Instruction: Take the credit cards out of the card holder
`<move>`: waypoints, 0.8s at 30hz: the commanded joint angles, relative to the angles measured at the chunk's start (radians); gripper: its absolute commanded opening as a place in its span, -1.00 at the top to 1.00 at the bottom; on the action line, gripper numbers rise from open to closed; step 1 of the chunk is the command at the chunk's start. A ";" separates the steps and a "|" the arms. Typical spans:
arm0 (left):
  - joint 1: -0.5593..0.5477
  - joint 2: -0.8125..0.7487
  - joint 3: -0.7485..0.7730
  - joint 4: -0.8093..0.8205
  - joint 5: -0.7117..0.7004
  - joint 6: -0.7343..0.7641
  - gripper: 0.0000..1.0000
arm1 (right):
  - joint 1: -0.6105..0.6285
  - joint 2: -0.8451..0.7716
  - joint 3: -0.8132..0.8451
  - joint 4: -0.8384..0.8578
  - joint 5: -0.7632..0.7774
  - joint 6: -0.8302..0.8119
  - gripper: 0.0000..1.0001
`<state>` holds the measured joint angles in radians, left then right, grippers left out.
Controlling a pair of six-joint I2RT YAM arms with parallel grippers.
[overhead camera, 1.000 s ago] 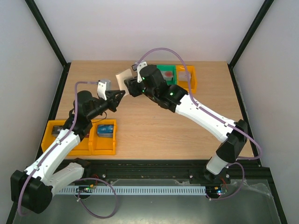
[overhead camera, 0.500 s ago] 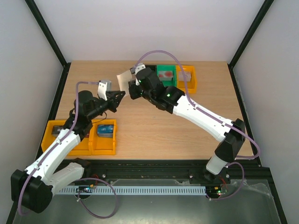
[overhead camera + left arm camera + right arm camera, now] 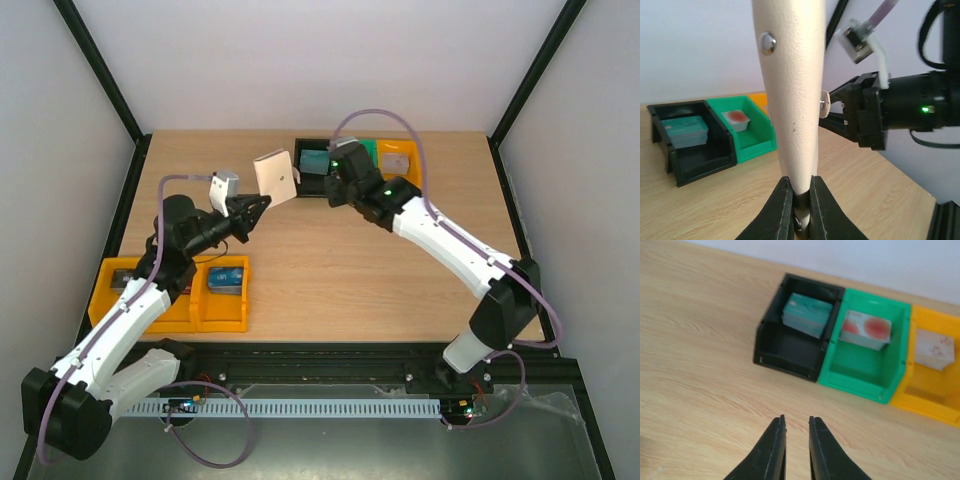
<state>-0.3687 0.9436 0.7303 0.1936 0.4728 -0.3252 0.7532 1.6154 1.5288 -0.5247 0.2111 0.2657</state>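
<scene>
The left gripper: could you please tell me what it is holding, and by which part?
The left gripper pinches the cream card holder by one edge, clear of the table.

Cream card holder (image 3: 277,176), upright, held aloft

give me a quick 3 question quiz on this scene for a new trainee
1. True or false: the left gripper is shut on the card holder.
2. What does the right gripper hold? A) a red card B) nothing C) a grey card
3. Fill in: the green bin sits between the black bin and the ____ bin.
Key: 1 true; 2 B; 3 yellow bin.
</scene>
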 commanded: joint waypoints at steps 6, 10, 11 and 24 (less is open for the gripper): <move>0.057 -0.036 0.000 0.265 0.352 -0.084 0.95 | -0.210 -0.336 -0.146 0.155 -0.767 -0.257 -0.27; 0.057 -0.040 -0.004 0.312 0.481 -0.075 0.95 | -0.245 -0.350 -0.120 0.209 -1.127 -0.228 -0.53; 0.057 -0.041 -0.007 0.337 0.514 -0.082 0.95 | -0.245 -0.345 -0.116 0.235 -1.165 -0.199 -0.56; 0.051 -0.051 -0.014 0.443 0.615 -0.090 0.95 | -0.237 -0.315 -0.124 0.392 -1.334 -0.017 -0.45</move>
<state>-0.3149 0.9058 0.7185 0.5713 1.0458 -0.4225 0.5098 1.3048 1.4105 -0.2222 -1.0363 0.1921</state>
